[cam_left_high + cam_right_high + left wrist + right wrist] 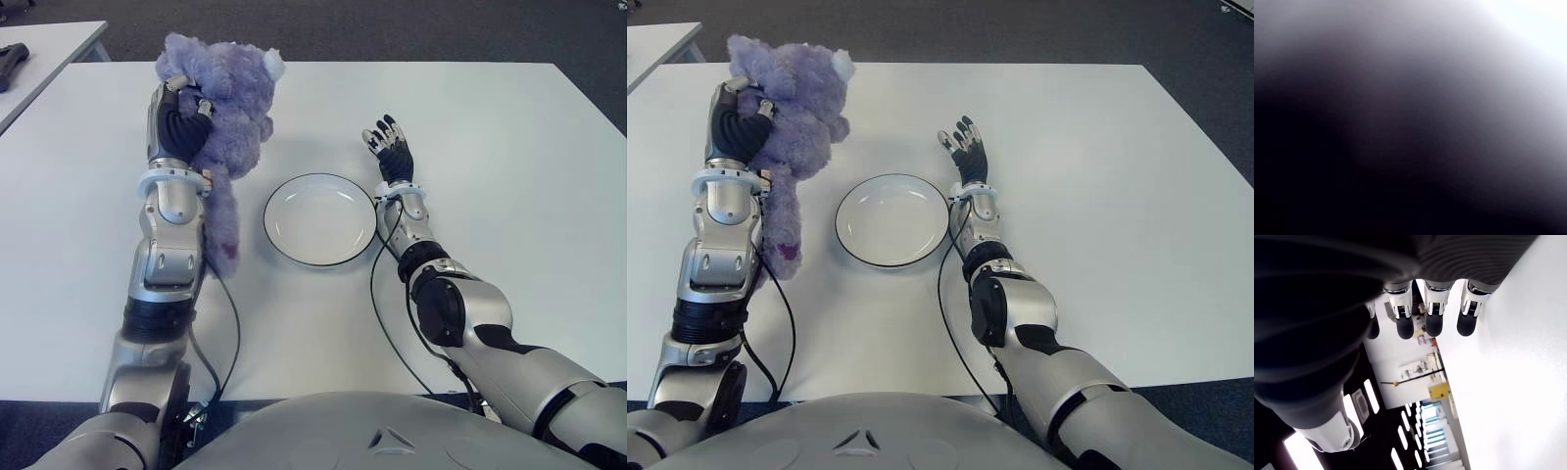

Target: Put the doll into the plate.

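Note:
A fluffy purple doll is held up over the left part of the white table, its legs hanging down beside my left forearm. My left hand is shut on its body, with dark fingers pressed into the fur. The white plate with a dark rim sits on the table to the right of the doll, with nothing in it. My right hand shows just right of the plate, fingers spread and holding nothing. The left wrist view is filled by blurred dark fur.
A second white table stands at the far left with a dark object on it. Thin black cables trail along both forearms. Dark floor lies beyond the table's far edge.

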